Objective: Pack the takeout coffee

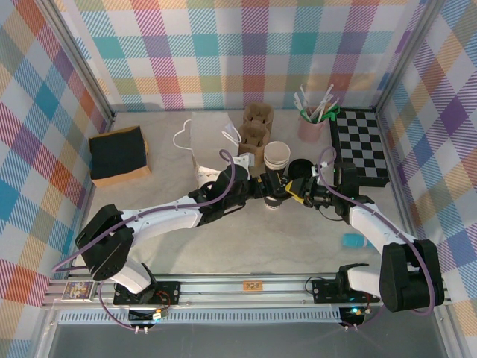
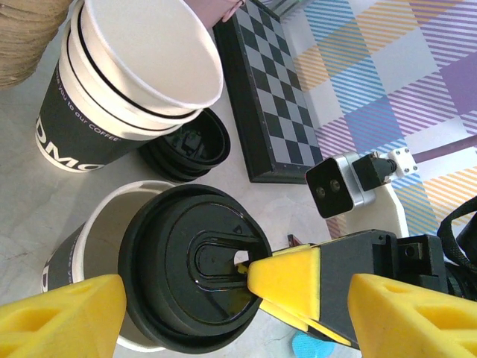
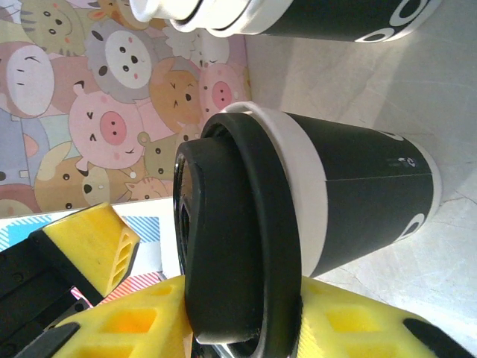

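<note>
Lid sitting crooked on the takeout coffee, mid-table

Overhead, the takeout coffee stands with the left gripper at its 9 o'clock and the right gripper at 3. At the left wrist, the left fingers are spread wide with the cup between; the black lid is askew, bare rim at 9, so I'd press level there. The stacked cups read "to our COFFEE". At the right wrist, the right gripper pinches the lid's edge; the cup's white marks are unreadable

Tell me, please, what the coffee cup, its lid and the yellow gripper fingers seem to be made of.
The coffee cup looks like paper: matte dark printed wall, white rolled rim. The lid looks like moulded black plastic, glossy with highlights. The yellow fingers look like matte plastic, though foam is possible.
</note>
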You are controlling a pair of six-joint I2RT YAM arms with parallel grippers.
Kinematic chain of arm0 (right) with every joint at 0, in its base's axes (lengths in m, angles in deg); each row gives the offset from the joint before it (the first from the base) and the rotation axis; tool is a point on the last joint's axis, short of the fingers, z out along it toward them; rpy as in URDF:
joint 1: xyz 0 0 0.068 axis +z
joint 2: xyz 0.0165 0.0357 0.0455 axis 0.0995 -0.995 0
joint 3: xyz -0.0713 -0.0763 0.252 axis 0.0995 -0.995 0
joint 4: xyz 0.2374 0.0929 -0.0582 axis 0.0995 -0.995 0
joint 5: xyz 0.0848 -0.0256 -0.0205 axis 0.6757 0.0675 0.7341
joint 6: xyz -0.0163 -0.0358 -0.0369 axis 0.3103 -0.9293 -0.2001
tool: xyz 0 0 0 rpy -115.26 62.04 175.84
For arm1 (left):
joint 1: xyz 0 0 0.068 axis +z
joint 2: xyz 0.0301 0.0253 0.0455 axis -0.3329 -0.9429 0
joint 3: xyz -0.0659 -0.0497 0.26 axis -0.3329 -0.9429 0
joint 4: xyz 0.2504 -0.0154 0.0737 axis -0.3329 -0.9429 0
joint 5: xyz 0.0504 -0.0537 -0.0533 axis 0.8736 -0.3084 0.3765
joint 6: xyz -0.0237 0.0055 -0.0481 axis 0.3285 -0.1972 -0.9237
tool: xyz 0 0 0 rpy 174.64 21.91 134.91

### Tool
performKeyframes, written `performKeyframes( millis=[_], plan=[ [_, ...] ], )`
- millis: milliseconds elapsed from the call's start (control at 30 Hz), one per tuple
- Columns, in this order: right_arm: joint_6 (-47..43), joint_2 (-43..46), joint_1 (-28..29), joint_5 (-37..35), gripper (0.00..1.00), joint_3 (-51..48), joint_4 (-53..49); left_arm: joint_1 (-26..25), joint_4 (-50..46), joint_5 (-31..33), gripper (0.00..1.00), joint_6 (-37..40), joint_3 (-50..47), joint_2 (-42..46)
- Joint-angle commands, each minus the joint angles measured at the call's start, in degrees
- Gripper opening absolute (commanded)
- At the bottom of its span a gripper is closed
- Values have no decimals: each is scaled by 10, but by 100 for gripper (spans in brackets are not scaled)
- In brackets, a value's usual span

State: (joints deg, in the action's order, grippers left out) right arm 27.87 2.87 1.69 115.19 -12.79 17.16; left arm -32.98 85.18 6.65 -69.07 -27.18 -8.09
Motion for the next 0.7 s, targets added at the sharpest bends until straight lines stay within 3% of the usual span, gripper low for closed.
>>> performKeyframes(
  millis=[0,667],
  plan=[
    [-22,1,-3,-6,37,16,-18,-3,-15,6,78,8,13,-5],
    [-54,-11,0,-25,46,49,-76,-3,-14,9,78,10,7,0]
  ],
)
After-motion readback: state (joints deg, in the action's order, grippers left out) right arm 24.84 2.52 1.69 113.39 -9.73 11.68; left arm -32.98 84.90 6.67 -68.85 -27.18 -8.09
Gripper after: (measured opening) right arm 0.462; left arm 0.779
